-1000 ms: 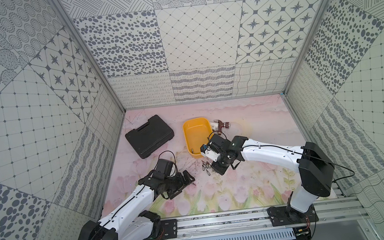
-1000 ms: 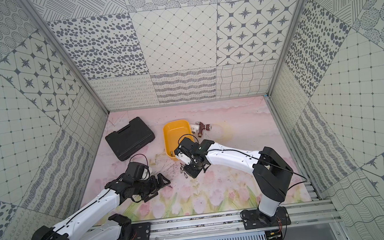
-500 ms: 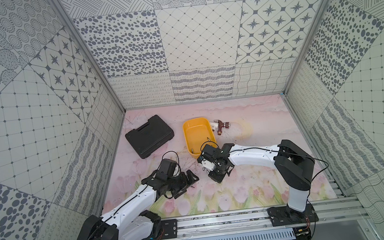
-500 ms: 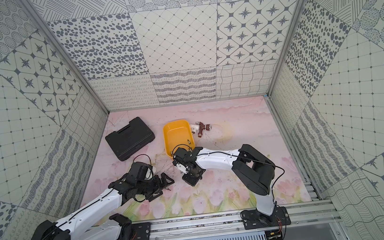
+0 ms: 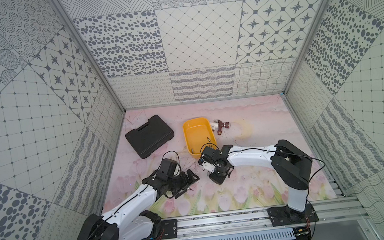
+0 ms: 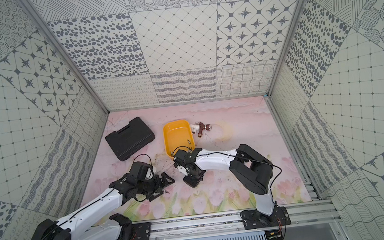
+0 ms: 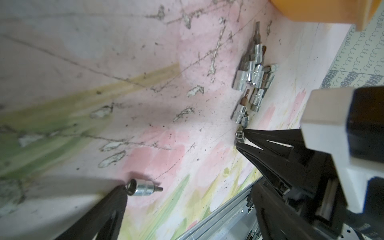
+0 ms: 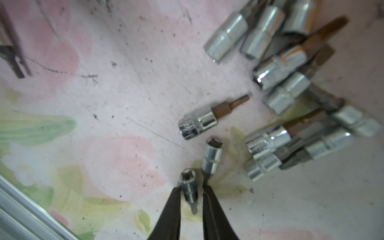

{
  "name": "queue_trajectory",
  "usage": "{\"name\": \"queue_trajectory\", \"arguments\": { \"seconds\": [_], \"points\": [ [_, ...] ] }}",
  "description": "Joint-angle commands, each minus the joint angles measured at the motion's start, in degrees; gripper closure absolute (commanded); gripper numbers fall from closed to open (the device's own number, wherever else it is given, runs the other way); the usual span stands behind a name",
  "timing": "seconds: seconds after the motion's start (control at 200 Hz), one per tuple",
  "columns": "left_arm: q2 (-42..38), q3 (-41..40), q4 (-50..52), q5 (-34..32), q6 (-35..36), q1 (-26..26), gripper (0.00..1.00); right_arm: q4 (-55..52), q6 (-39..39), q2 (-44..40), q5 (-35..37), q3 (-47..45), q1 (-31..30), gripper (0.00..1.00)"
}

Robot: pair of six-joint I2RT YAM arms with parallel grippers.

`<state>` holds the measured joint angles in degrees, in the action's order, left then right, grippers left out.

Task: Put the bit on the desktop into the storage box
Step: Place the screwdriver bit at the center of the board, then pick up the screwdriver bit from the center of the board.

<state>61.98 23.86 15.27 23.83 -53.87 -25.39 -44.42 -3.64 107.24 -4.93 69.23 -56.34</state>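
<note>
The right pincer (image 8: 190, 189), narrowly parted, straddles a bit (image 8: 188, 182) on the desk (image 8: 104, 104), seemingly unclamped; the left pincer (image 5: 189, 183) gapes wide, holding nothing.

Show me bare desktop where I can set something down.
Bare: the desktop right of the tap fitting, and the tulip strip along the rail. Crowded: the bit pile just in front of the storage box.

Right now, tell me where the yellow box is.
In a top view, the box sits back-centre, between the black case on its left and the tap at its right.
</note>
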Motion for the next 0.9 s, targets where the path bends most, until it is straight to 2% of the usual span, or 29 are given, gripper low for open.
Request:
{"name": "queue_trajectory", "arguments": {
  "seconds": [0.0,0.89],
  "points": [
    [0.7,-0.5,4.1,-2.0,0.3,0.0,0.01,-1.2,-0.5,0.3,1.1,-1.8,-0.6,0.74],
    [0.6,0.5,5.6,-2.8,1.6,0.0,0.01,-3.6,-2.7,-3.1,4.0,-3.2,-3.6,0.72]
  ]
}}
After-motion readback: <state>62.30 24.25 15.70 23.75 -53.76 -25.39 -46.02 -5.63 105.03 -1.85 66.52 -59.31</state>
